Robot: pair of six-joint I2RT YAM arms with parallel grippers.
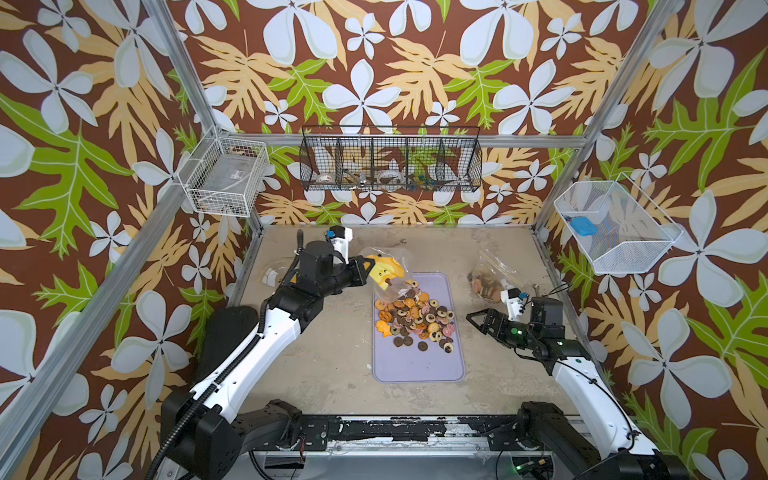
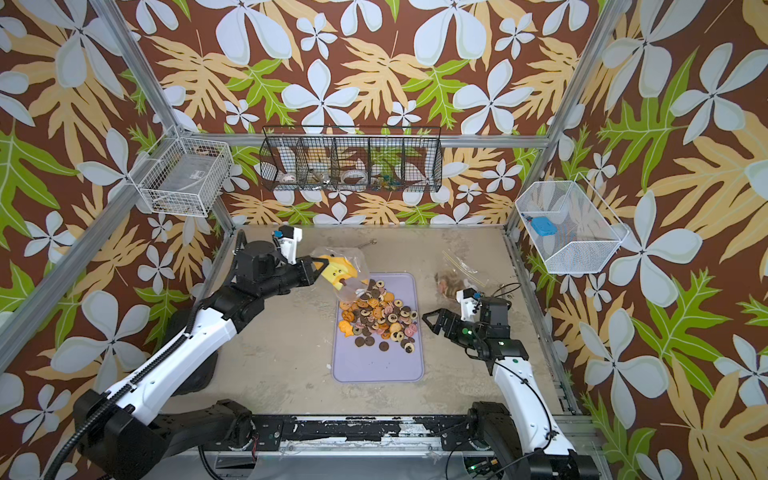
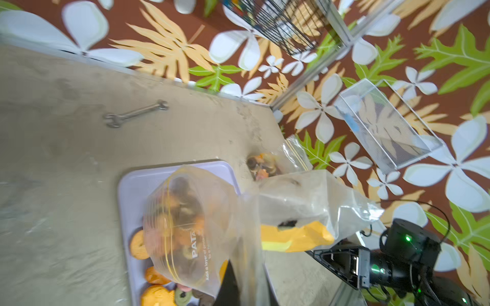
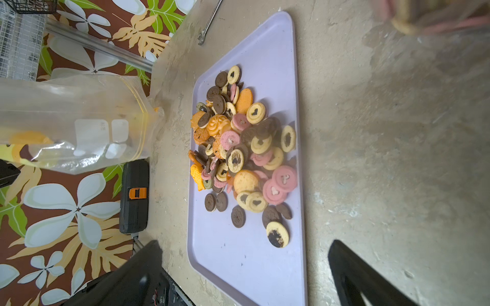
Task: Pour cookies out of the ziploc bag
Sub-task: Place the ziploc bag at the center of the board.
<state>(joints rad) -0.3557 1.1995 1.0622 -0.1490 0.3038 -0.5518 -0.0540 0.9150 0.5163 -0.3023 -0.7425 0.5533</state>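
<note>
1. The left claw (image 1: 369,269) is clenched on the closed end of the bag (image 1: 390,291). The bag hangs mouth down over the far end of the tray (image 1: 419,365). The film is thin and smooth, so it can slip out and the bag can drop on the heap.
2. Most cookies (image 1: 415,318) lie heaped on the tray, and the bag looks empty. A last one could still stick in a fold, and a hard shake could throw it over the rim to the counter (image 1: 324,332).
3. The heap sits close to the tray's left rim, so new cookies that land on it can roll off that side.
4. The right claw (image 1: 476,323) is released and holds nothing, just beside the tray. If it reaches in, it can push the tray, or its arm can hit the second bag (image 1: 484,279) behind it.
</note>
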